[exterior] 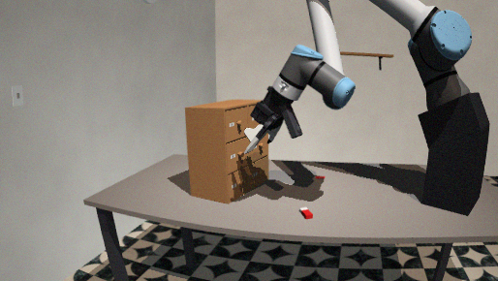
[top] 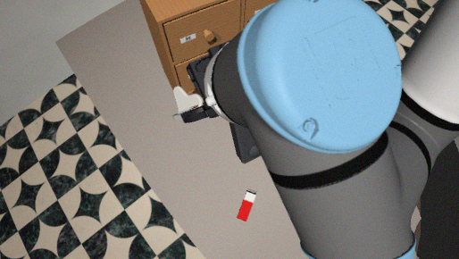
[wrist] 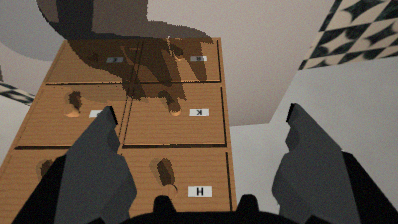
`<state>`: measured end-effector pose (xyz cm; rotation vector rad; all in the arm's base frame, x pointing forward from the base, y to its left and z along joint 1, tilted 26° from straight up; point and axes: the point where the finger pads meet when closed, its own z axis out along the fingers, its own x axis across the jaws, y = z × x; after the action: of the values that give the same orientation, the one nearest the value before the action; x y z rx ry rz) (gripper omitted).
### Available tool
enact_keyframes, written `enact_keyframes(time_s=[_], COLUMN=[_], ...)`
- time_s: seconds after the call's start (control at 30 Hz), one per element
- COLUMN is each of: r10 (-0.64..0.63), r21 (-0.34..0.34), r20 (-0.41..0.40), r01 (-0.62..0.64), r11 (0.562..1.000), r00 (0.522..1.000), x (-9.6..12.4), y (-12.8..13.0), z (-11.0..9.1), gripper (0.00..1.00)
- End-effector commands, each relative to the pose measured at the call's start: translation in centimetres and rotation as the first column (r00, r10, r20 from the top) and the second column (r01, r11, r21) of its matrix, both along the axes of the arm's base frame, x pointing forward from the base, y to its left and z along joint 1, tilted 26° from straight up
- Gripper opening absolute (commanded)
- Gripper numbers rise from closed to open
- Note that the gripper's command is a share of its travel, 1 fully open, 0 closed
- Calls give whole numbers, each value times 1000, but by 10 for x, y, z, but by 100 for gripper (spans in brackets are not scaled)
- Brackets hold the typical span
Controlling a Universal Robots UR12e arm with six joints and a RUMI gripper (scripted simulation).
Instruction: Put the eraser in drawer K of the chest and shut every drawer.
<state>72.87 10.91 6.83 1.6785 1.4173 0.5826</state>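
Observation:
The eraser (top: 246, 205), a red block with a white end, lies on the table in front of the chest; it also shows in the exterior view (exterior: 305, 212). The wooden chest (exterior: 225, 150) stands upright, with two columns of drawers that look shut. In the wrist view the drawer marked K (wrist: 172, 115) is in the middle row, right column, above in the picture of the drawer marked H (wrist: 175, 182). My gripper (wrist: 201, 106) (exterior: 259, 133) is open and empty, held in the air just in front of the chest's face, its fingers pointing at the drawers.
A small red object (exterior: 319, 177) lies on the table to the right of the chest. The arm's big elbow joint (top: 319, 71) hides much of the chest and table in the top view. The table edge runs close behind the chest.

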Motion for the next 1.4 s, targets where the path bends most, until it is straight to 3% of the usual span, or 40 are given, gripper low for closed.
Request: enact_keyframes(time_s=[0.0, 0.57, 1.37], r10=[13, 45, 84], r21=[-17, -61, -109], r20=[65, 217, 367], r01=[-12, -33, -47], r11=[1000, 998, 993], r00=[998, 975, 927], x=[7, 25, 44], y=[-2, -8, -15], z=[-3, -11, -20], gripper=[100, 100, 100])
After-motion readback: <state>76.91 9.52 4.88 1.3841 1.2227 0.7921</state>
